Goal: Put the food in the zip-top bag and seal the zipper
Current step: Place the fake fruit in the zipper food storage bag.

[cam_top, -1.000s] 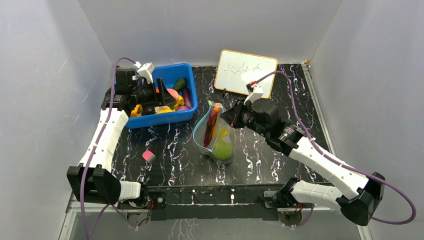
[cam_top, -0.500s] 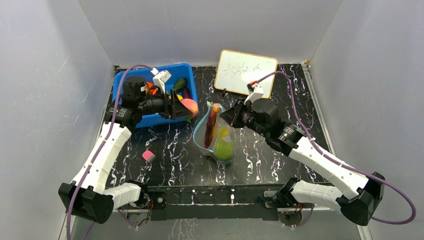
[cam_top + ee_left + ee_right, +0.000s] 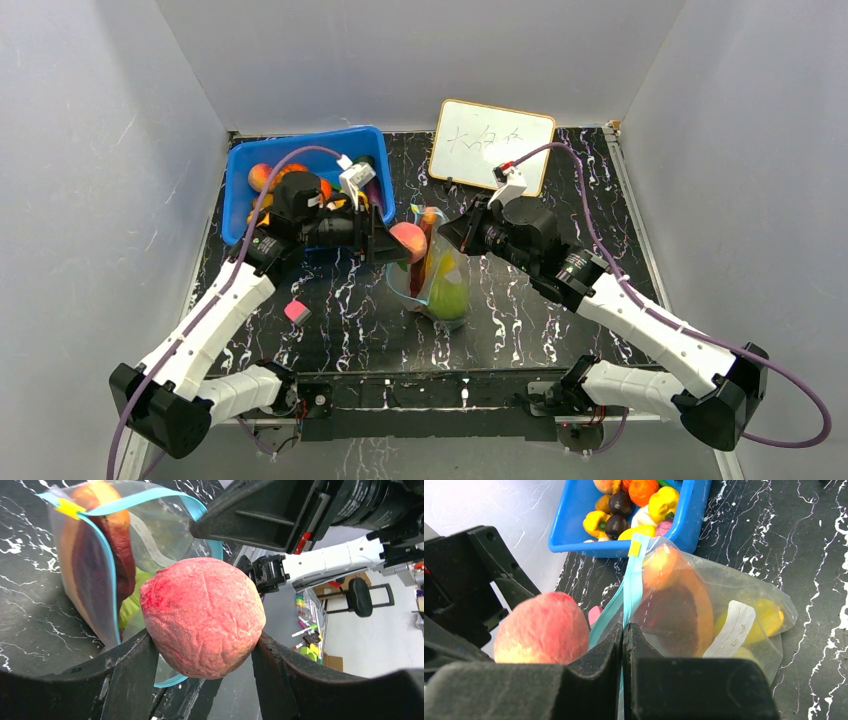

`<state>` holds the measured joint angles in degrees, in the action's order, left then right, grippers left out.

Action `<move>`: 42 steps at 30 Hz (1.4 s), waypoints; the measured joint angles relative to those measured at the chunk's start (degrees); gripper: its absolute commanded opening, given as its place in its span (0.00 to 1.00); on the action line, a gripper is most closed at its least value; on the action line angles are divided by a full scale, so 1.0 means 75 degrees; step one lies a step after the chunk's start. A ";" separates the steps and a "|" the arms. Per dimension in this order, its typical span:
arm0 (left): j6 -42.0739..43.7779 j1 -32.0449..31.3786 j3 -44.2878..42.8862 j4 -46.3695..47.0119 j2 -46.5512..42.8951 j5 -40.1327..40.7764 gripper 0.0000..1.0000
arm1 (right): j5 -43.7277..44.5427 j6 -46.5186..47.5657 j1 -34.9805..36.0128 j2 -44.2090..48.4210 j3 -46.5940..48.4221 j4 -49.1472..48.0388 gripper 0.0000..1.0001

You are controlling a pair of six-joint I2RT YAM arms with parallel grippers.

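My left gripper [image 3: 400, 243] is shut on a pink-red peach [image 3: 202, 617] and holds it just left of the zip-top bag's [image 3: 440, 280] open mouth. The clear bag stands tilted on the table. Inside it are an orange-and-dark-red slice [image 3: 684, 605], a green fruit [image 3: 448, 298] and a yellow piece [image 3: 769, 615]. My right gripper [image 3: 623, 630] is shut on the blue-teal zipper [image 3: 633, 575] edge on the bag's right side, holding the mouth up. More food fills the blue bin [image 3: 689, 520].
The blue bin [image 3: 240, 170] stands at the back left, behind my left arm. A whiteboard [image 3: 490, 145] leans at the back, right of centre. A small pink cube [image 3: 297, 311] lies on the table left of the bag.
My left arm has lifted the peach out of the bin and swung right with it to the bag's mouth. The right arm and the bag have stayed still.
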<state>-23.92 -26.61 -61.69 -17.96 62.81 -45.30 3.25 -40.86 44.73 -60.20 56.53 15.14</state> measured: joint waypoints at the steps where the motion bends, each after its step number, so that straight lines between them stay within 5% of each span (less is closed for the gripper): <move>1: -0.0017 -0.0119 0.0035 0.0026 0.0009 0.0052 0.39 | -0.0003 -0.0003 0.0000 -0.0003 0.0000 -0.0012 0.00; 15: 0.0662 -0.0979 0.0157 -0.0236 0.0778 0.1562 0.41 | -0.0321 -0.0026 0.0000 -0.0009 0.0000 -0.0108 0.00; 21: 0.0816 -0.1276 -0.0006 -0.0711 0.0909 0.2136 0.73 | -0.0417 -0.0125 0.0000 -0.0009 0.0000 -0.0318 0.00; 26: 0.0781 -0.1413 -0.0163 -0.0941 0.0749 0.2509 0.82 | -0.0423 -0.0178 0.0000 -0.0052 0.0000 -0.0373 0.00; 42: 0.0525 -0.1419 -0.0749 -0.2221 0.0271 0.4698 0.74 | -0.0373 -0.0187 0.0000 -0.0137 0.0006 -0.0361 0.00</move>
<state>-19.99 -37.26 -67.31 -34.61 64.84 -10.07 0.45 -42.26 44.73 -61.23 56.58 12.43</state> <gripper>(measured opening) 0.762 0.009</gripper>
